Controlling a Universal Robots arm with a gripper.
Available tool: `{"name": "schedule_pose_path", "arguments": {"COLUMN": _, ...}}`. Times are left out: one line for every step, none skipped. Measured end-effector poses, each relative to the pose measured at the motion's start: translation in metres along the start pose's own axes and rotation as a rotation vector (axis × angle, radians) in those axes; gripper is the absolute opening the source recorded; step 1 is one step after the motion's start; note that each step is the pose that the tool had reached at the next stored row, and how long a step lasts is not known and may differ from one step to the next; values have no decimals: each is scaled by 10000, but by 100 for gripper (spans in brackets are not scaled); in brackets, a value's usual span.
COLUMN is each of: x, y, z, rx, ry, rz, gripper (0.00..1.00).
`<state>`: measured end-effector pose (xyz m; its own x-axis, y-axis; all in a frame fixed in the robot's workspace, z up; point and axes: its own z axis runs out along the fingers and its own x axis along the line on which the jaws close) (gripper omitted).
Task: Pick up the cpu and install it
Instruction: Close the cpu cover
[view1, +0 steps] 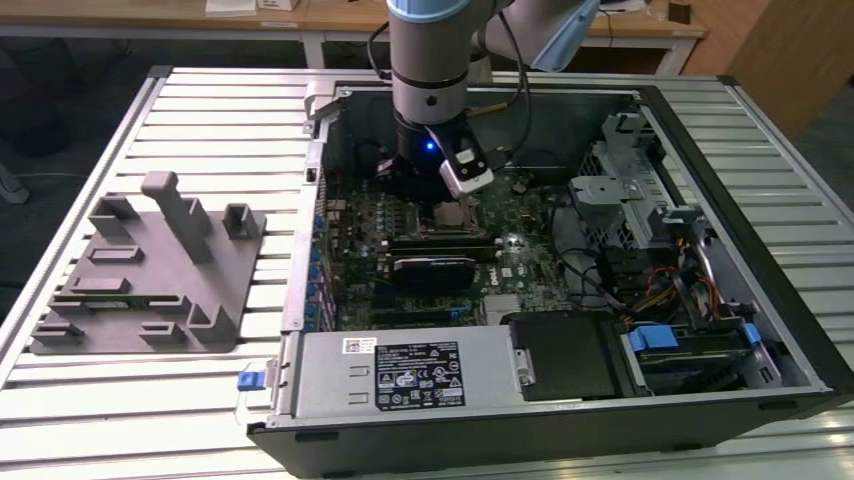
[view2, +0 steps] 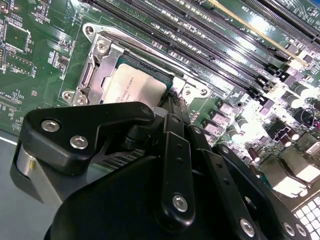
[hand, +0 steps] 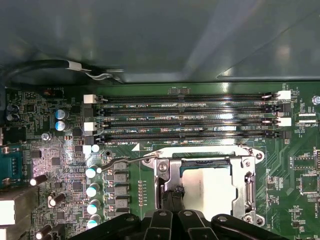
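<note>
The cpu (hand: 212, 187), a pale silver square, lies flat inside the metal-framed motherboard socket (hand: 250, 180). It shows in the second wrist view too, as the cpu (view2: 132, 87) within the socket frame (view2: 97, 62). My gripper (hand: 172, 199) hangs straight down over the socket. Its black fingertips are together and sit at one edge of the chip; whether they touch it I cannot tell. In the exterior view the gripper (view1: 434, 205) is low inside the open computer case (view1: 747, 230), above the board's middle.
Several long memory slots (hand: 190, 117) run beside the socket, with capacitors (hand: 92, 190) and a wire lever (hand: 120, 162) close by. A power supply (view1: 400, 370), drive cage (view1: 627, 190) and cables line the case. A grey fixture block (view1: 147, 270) sits on the slatted table at the exterior view's left.
</note>
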<state>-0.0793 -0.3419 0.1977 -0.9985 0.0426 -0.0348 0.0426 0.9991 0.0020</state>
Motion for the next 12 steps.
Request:
{"name": "schedule_pose_path", "arguments": {"x": 0, "y": 0, "z": 0, "rx": 0, "ry": 0, "rz": 0, "gripper": 11}}
{"name": "schedule_pose_path", "arguments": {"x": 2, "y": 0, "z": 0, "rx": 0, "ry": -1, "rz": 1, "gripper": 11}}
{"name": "schedule_pose_path", "arguments": {"x": 7, "y": 0, "z": 1, "rx": -1, "ry": -2, "rz": 2, "gripper": 11}}
{"name": "schedule_pose_path", "arguments": {"x": 13, "y": 0, "z": 1, "rx": -3, "ry": -3, "rz": 1, "gripper": 11}}
{"name": "schedule_pose_path", "arguments": {"x": 20, "y": 0, "z": 1, "rx": -3, "ry": -2, "rz": 0, "gripper": 11}}
{"name": "schedule_pose_path", "arguments": {"x": 26, "y": -1, "z": 0, "rx": -1, "ry": 1, "rz": 0, "gripper": 11}}
{"name": "schedule_pose_path", "arguments": {"x": 29, "y": -1, "z": -1, "rx": 0, "ry": 2, "rz": 1, "gripper": 11}}
{"name": "schedule_pose_path", "arguments": {"x": 30, "y": -1, "z": -1, "rx": 0, "ry": 1, "rz": 1, "gripper": 11}}
{"name": "schedule_pose_path", "arguments": {"x": 31, "y": -1, "z": -1, "rx": 0, "ry": 1, "rz": 0, "gripper": 11}}
{"name": "schedule_pose_path", "arguments": {"x": 31, "y": -1, "z": 0, "rx": -1, "ry": 0, "rz": 0, "gripper": 11}}
{"name": "schedule_pose_path", "arguments": {"x": 31, "y": -1, "z": 0, "rx": -1, "ry": 0, "rz": 0, "gripper": 11}}
{"name": "schedule_pose_path", "arguments": {"x": 31, "y": -1, "z": -2, "rx": -2, "ry": -1, "rz": 0, "gripper": 11}}
